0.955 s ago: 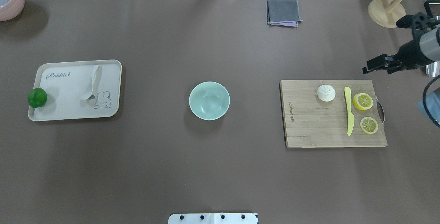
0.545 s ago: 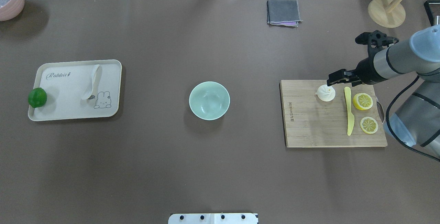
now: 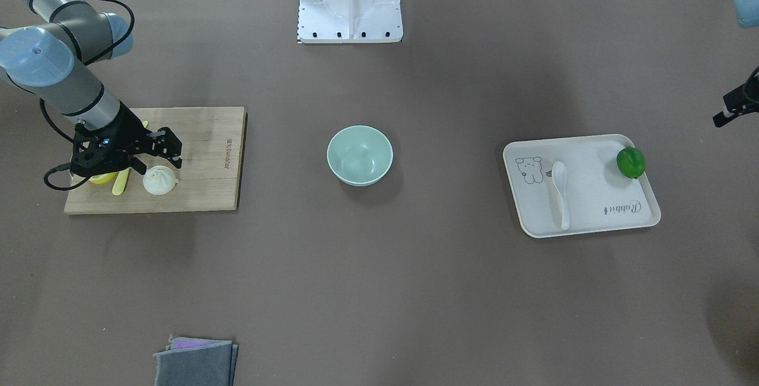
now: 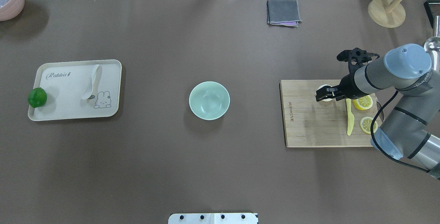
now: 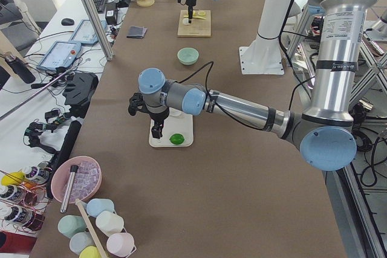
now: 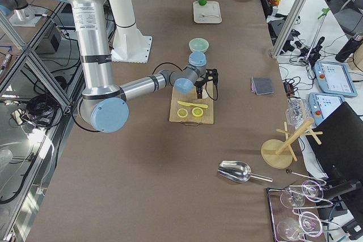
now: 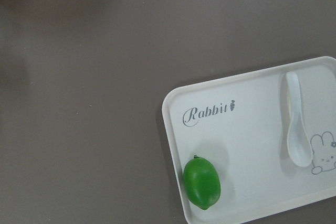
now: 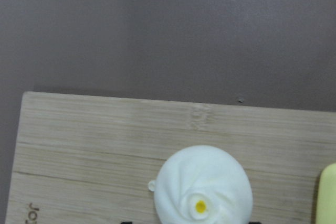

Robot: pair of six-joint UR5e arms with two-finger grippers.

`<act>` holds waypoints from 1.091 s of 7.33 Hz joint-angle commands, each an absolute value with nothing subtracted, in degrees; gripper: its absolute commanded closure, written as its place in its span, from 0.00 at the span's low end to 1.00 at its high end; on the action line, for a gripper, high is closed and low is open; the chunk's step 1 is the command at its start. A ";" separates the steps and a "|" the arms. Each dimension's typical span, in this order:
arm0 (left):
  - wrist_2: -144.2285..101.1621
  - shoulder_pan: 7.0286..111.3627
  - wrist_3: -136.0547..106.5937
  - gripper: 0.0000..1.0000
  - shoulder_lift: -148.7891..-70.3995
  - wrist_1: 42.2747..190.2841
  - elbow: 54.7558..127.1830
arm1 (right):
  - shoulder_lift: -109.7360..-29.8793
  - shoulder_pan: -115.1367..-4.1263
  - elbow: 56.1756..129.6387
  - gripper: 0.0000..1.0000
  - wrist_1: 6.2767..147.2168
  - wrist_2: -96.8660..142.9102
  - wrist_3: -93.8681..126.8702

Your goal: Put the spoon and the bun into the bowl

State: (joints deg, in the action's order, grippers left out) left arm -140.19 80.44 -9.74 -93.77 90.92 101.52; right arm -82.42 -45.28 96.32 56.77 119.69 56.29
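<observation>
The white pleated bun [image 3: 160, 181] sits at the far end of a wooden cutting board [image 4: 309, 127]. My right gripper [image 4: 326, 95] hangs open just over it and covers most of it from overhead. In the right wrist view the bun [image 8: 205, 190] lies at the bottom edge, between the two fingertips. The white spoon [image 4: 91, 83] lies on a beige tray [image 4: 68, 112], also in the left wrist view [image 7: 296, 124]. The mint-green bowl [image 4: 209, 100] stands empty mid-table. My left gripper [image 5: 158, 128] hovers over the tray's outer end; I cannot tell if it is open.
A green lime [image 4: 37, 97] sits on the tray's left edge. A yellow knife [image 4: 350, 120] and two lemon slices [image 4: 368, 125] lie on the board beside the bun. A grey cloth [image 4: 283, 12], a wooden stand [image 4: 386, 12] and a pink bowl [image 4: 8, 0] are at the far side.
My right arm has swung in from the table's right edge and its open gripper has come down over the bun. Spoon, bowl and tray have not moved.
</observation>
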 commanded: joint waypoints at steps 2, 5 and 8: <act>-140.27 80.42 -9.76 0.02 -93.69 90.97 101.51 | -82.71 -45.44 96.76 1.00 56.78 119.71 56.16; -140.27 80.42 -10.89 0.02 -93.95 90.97 101.51 | -81.22 -46.41 100.17 1.00 58.87 120.15 57.39; -136.53 75.52 -17.36 0.02 -101.31 90.88 97.74 | -67.81 -34.52 105.19 1.00 69.93 109.58 77.10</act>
